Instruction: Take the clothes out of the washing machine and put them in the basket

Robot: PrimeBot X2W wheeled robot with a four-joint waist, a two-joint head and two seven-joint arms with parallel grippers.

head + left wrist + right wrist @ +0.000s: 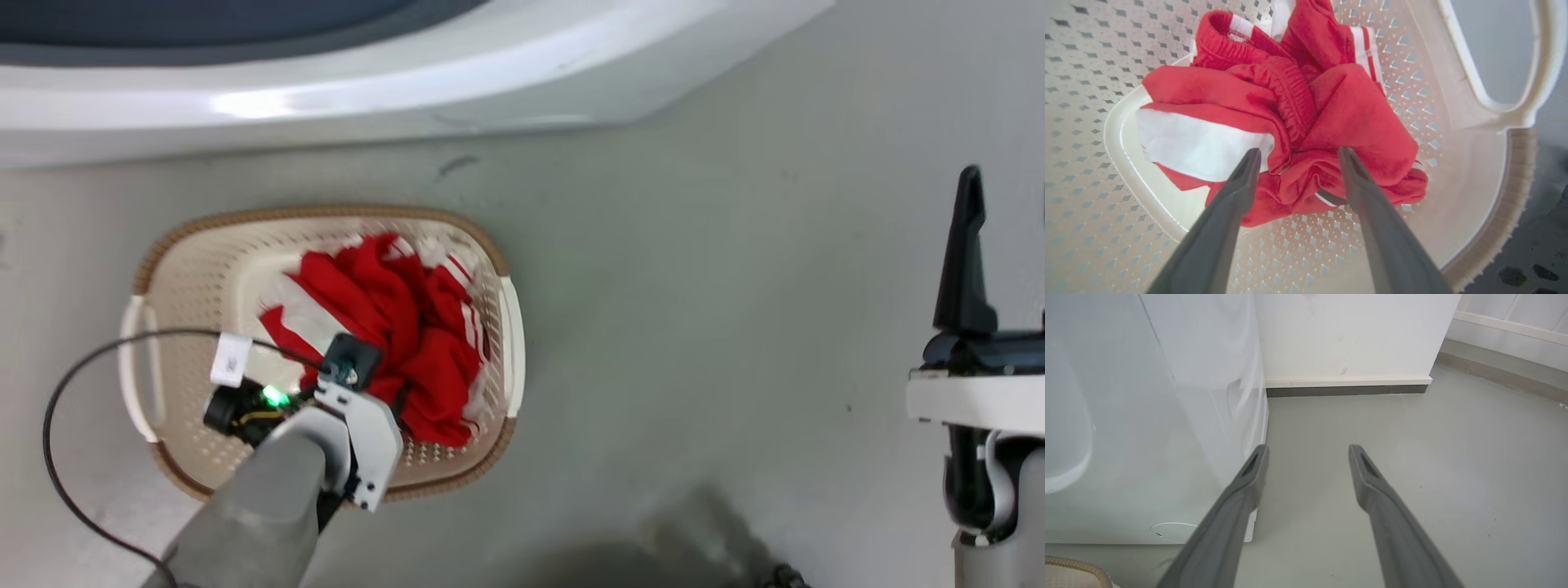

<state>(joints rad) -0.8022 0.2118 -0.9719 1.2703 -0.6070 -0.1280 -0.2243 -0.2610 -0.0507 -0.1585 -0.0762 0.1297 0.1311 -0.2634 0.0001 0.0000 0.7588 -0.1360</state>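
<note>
Red-and-white clothes sit bunched up inside the basket in the head view. The basket's parked on the grey floor, just in front of the washing machine. The left arm reaches over the basket's near side, wrist above the pile. The right gripper is way off to the right, fingers pointing up, over bare floor.

Left wrist view: the left gripper has its fingers spread wide with nothing pinched. The tips are over the middle of the crumpled fabric, and I can't tell if they touch it. The clothes lie on the basket's bottom, up against its perforated wall.

Right wrist view: the fingers are spread and empty here too, with floor underneath. The washing machine's white side is on the left, and a bit of basket rim shows at the bottom-left corner.
</note>
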